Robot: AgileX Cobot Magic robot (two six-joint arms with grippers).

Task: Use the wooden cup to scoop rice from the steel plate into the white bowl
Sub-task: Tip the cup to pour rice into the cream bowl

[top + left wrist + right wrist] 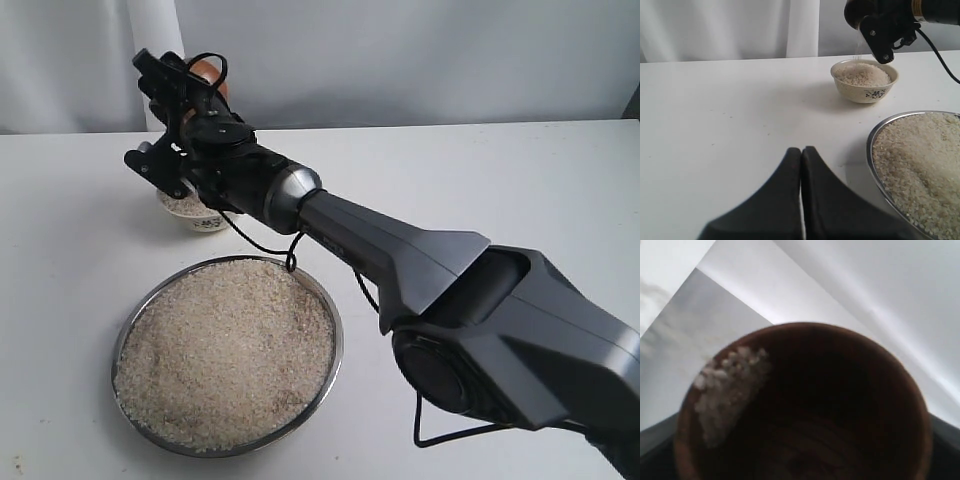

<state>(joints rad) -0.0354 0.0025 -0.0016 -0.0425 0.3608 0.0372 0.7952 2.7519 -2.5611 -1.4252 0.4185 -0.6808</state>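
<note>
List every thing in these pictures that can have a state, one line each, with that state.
Rounded reddish-brown wooden cup: tipped above the bowl, only a little rice at its lip.
Small cream-white ceramic bowl: upright, nearly full of rice.
Large round steel plate: level, heaped with rice.
Left gripper: shut, empty.
Right gripper: partly open, gripping the cup.

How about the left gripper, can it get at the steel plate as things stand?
Probably yes. The left gripper, shut, sits near the steel plate with only bare table between them. The right gripper holds the wooden cup farther off, over the white bowl.
</note>
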